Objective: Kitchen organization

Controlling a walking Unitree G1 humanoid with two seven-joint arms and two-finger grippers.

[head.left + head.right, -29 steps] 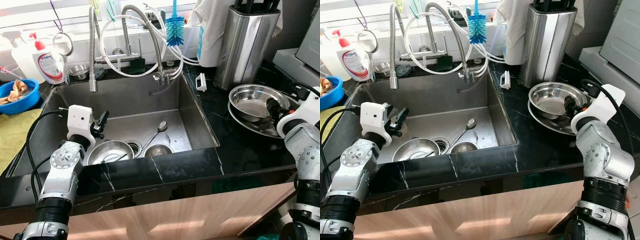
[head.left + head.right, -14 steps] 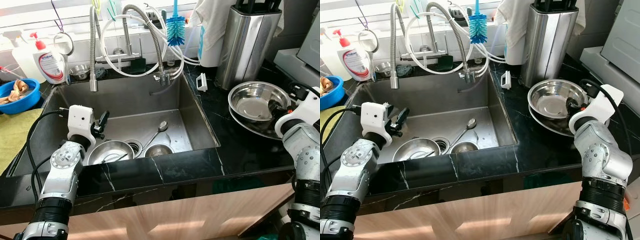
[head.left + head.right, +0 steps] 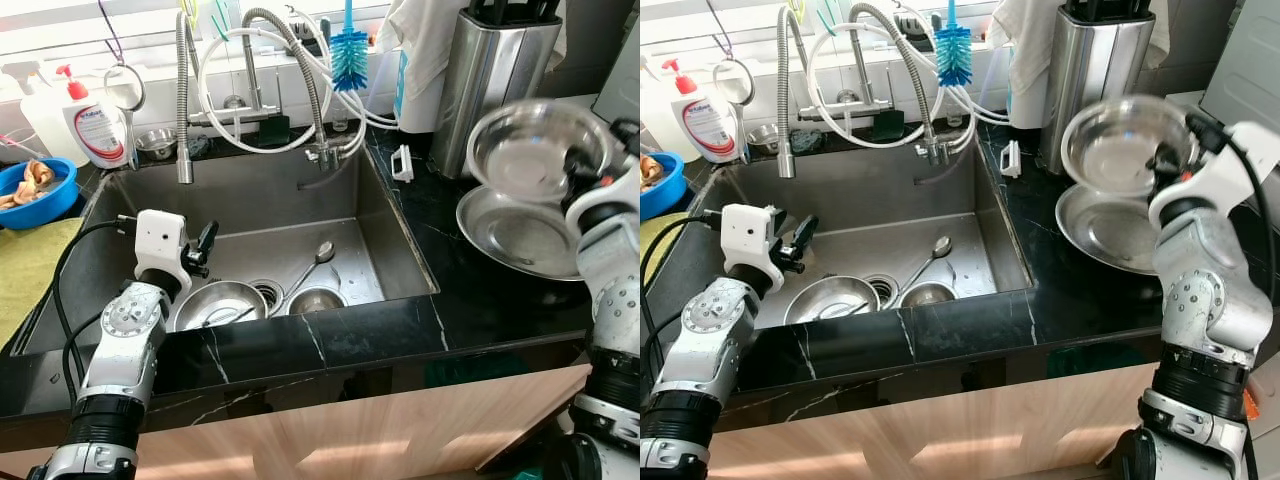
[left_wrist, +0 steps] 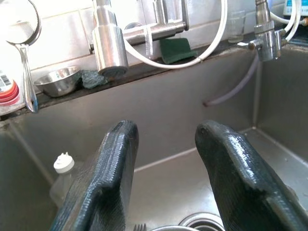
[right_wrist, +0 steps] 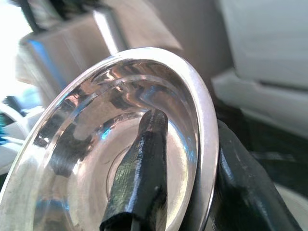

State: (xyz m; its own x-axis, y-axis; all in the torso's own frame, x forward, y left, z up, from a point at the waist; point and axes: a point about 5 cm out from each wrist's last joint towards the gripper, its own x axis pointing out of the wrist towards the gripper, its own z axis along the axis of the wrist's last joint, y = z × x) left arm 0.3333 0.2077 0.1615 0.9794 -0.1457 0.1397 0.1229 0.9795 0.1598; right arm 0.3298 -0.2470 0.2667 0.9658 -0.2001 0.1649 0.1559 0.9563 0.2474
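Steel bowl (image 3: 535,147) hangs in the air above the black desk (image 3: 470,260), tilted and blurred, held by the right claw (image 3: 1168,160) at its rim: in the right wrist view one black finger (image 5: 139,173) lies inside the bowl and the other presses the outside of the rim. Directly below it a wide steel plate (image 3: 520,232) lies flat on the desk, apart from the bowl. Behind the bowl stands a tall steel knife block (image 3: 495,85).

Left claw (image 3: 203,245) hovers inside the sink (image 3: 390,225), near its left wall, its two fingers (image 4: 108,178) spread apart with nothing between them. On the sink floor below and beside it sit a larger steel bowl (image 3: 222,303) holding a fork, a smaller bowl (image 3: 316,299) and a spoon (image 3: 318,258) by the drain. A blue brush (image 3: 349,50) hangs by the coiled faucet (image 3: 290,60), and a soap bottle (image 3: 98,125) and blue dish (image 3: 35,190) stand left of the sink
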